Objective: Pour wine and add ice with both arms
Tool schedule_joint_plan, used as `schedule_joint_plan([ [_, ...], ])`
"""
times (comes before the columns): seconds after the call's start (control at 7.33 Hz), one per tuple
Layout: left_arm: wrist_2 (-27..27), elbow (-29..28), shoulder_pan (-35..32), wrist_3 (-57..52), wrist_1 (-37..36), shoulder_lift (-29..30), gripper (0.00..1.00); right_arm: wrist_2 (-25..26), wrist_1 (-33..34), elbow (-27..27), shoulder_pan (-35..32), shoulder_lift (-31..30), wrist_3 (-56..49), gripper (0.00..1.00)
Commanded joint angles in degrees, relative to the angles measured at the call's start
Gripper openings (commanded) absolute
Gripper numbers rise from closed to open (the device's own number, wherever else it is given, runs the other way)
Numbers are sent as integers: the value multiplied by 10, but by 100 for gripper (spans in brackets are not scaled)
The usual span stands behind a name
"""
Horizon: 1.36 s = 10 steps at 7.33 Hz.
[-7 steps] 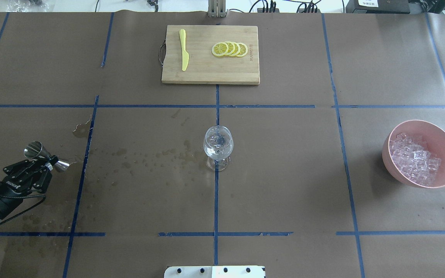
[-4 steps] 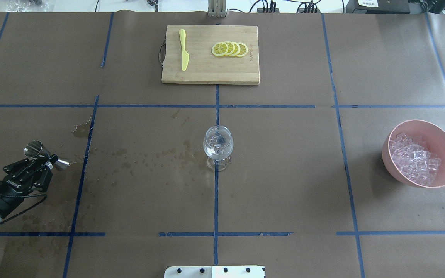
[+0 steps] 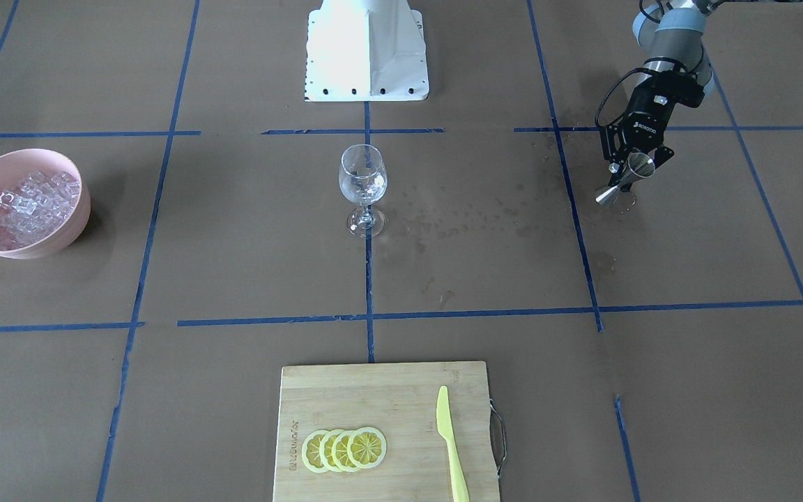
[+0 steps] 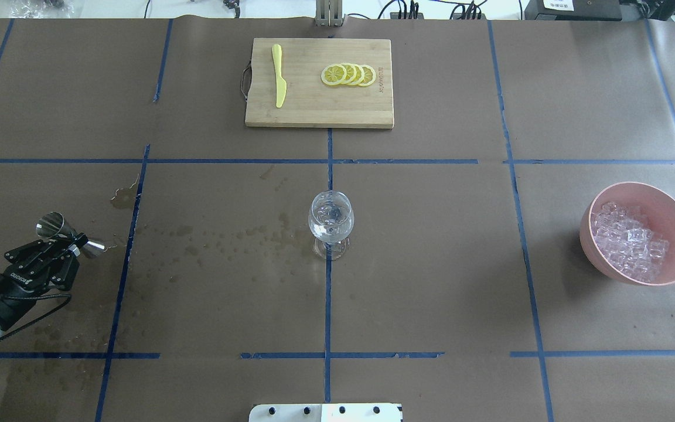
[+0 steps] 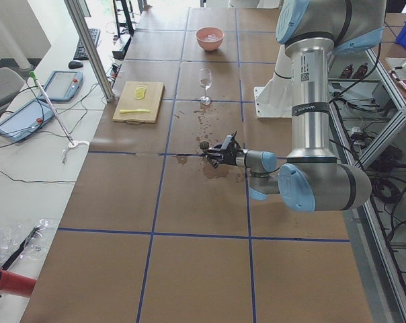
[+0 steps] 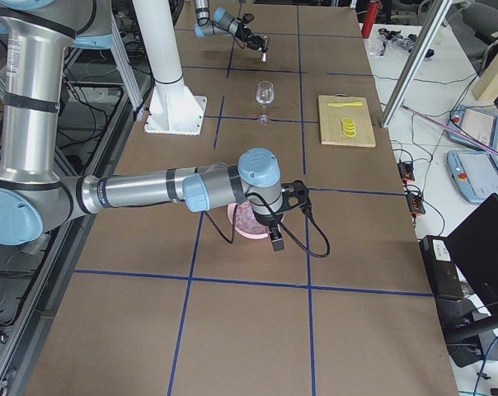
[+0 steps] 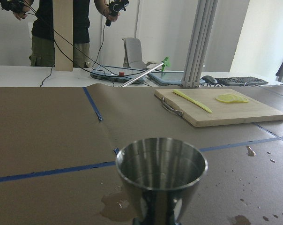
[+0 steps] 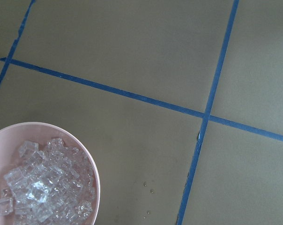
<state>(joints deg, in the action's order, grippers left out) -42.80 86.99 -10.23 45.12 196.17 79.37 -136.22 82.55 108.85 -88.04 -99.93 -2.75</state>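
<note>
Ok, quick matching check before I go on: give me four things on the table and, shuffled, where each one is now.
Things:
1 jigger
2 wine glass
3 ice
4 lemon slices

Places:
A in the pink bowl
B on the cutting board
C held in the left arm's fingers
D standing on the centre tape line

Pairs: 1-C, 2-D, 3-A, 4-B
</note>
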Motion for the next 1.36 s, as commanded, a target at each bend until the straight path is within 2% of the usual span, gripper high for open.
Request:
schedule_joint_plan([
  [0.0,2,-3,0,0,0,1,0,19,0,0,0,1,-1,100],
  [1.23,11,-10,0,-19,0,-5,0,29,1,0,0,-3,0,100],
])
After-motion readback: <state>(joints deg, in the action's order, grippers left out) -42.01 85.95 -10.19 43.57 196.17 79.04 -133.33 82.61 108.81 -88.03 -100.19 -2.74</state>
